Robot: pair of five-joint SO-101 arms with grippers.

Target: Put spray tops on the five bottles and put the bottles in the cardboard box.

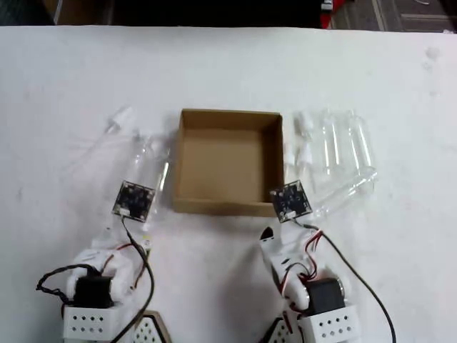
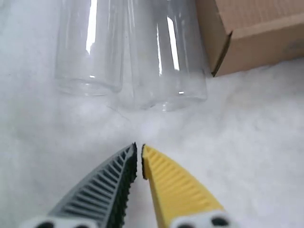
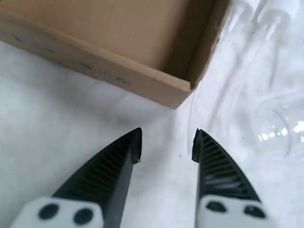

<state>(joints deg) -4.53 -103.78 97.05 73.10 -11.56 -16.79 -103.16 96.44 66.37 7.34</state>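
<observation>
The open cardboard box sits mid-table with nothing inside. Two clear bottles lie side by side left of it; a spray top lies beyond them. In the left wrist view their bases are just ahead of my left gripper, which is shut on nothing above the table. Right of the box lie several clear bottles, one of them slanted, with white spray tops beside them. My right gripper is open, low over the table by the box's near right corner.
The white table stretches wide around the box. Both arm bases stand at the near edge, with cables trailing. A thin clear dip tube lies by the box corner near the right gripper.
</observation>
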